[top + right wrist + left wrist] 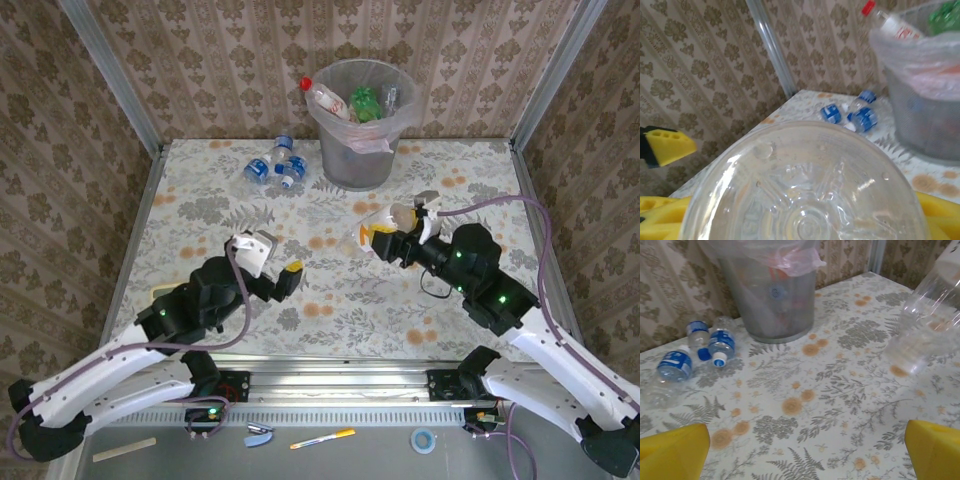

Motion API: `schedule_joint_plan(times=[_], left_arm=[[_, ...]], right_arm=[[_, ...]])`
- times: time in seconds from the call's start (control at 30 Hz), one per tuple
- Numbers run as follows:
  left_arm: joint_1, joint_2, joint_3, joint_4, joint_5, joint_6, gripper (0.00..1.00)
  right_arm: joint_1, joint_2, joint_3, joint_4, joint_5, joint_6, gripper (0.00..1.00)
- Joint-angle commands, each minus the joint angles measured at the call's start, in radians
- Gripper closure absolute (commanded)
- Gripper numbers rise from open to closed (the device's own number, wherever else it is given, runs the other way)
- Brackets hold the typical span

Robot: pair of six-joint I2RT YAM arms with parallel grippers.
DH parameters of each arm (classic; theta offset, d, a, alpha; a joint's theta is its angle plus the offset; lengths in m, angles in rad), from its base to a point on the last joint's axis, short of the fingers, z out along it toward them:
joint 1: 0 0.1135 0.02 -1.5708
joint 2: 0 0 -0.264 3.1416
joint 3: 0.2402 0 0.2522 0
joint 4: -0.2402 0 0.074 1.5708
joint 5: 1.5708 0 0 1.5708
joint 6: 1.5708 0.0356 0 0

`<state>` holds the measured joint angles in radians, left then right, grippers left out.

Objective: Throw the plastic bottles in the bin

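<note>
The right gripper (385, 237) squeezes a clear bottle (805, 185). The left gripper (802, 450) has its fingers (672, 452) wide apart. From above, bottles (345, 103) fill the bin (350, 165).

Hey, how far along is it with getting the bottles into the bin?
Done: a red-capped bottle and a green bottle are in the bin. In hand: the right hand holds a clear bottle; the left hand is open, empty. Left: three blue-labelled bottles on the table beside the bin.
</note>
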<state>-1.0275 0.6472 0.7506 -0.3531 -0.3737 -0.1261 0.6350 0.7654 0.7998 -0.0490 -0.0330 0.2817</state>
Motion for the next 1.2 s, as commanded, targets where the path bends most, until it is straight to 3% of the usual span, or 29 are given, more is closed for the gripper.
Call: schedule_joint_plan(times=[0.0, 0.3, 0.57, 0.83, 1.17], left_arm=[[0.005, -0.038, -0.001, -0.044, -0.075, 0.018, 0.00], [0.005, -0.130, 0.048, -0.124, -0.124, 0.058, 0.00], [0.002, -0.239, 0.015, -0.104, -0.166, 0.072, 0.00], [-0.009, -0.244, 0.006, -0.109, -0.198, 0.067, 0.00], [-0.014, -0.246, -0.004, -0.110, -0.255, 0.066, 0.00]], right_arm=[[0.000, -0.028, 0.044, 0.093, 0.104, -0.097, 0.57], [-0.003, -0.003, 0.105, 0.245, 0.187, -0.271, 0.57], [-0.048, 0.142, 0.241, 0.370, 0.198, -0.374, 0.57], [-0.103, 0.293, 0.374, 0.599, 0.200, -0.459, 0.59], [-0.184, 0.462, 0.524, 0.670, 0.224, -0.494, 0.60]])
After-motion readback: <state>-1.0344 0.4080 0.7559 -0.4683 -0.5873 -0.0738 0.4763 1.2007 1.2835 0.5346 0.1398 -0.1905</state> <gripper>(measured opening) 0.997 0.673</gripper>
